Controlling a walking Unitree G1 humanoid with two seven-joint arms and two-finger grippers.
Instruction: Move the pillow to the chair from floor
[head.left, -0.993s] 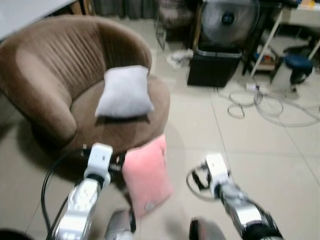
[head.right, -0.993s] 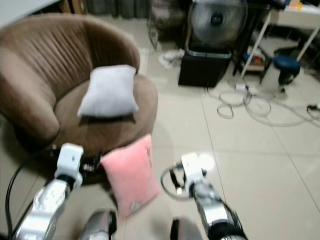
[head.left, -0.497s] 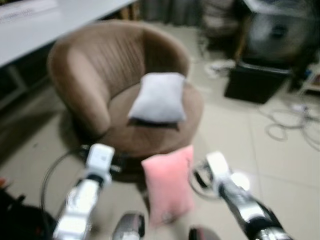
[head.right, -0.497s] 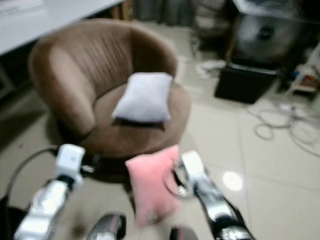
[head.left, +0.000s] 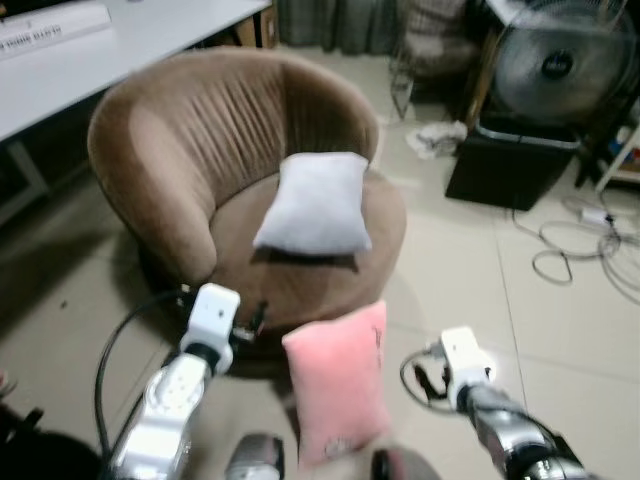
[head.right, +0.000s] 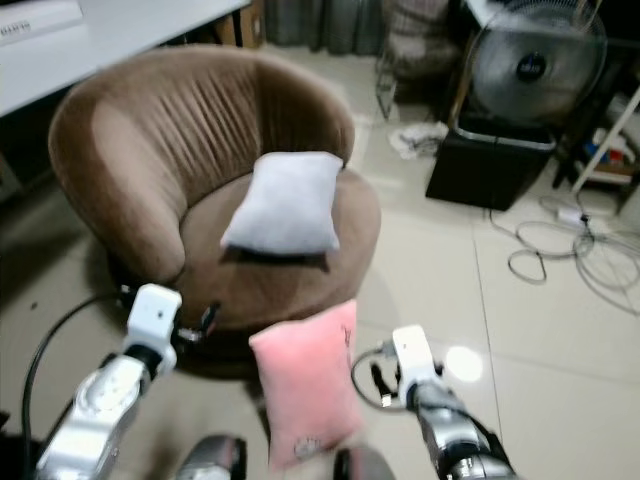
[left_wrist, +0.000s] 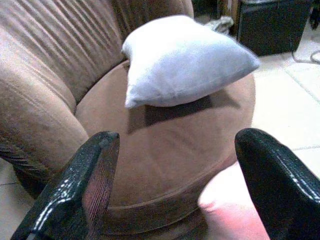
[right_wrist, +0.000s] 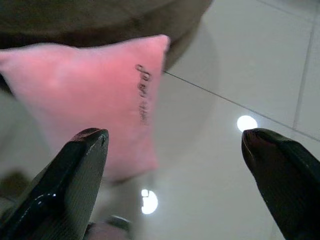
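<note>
Pink pillow (head.left: 338, 385) stands between my left gripper (left_wrist: 175, 185) and right gripper (right_wrist: 175, 175), both wide open, empty; looks soft, light — squeeze its flanks.

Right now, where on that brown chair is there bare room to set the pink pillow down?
The chair seat is bare in front of the grey pillow, toward the front edge, and to its left by the armrest. The seat's back-right is taken. The pink pillow stands on the floor.

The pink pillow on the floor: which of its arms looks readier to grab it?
Probably the right: its tool, fingers open, points at the floor just right of the pink pillow. The left tool, also open, faces the chair seat.
</note>
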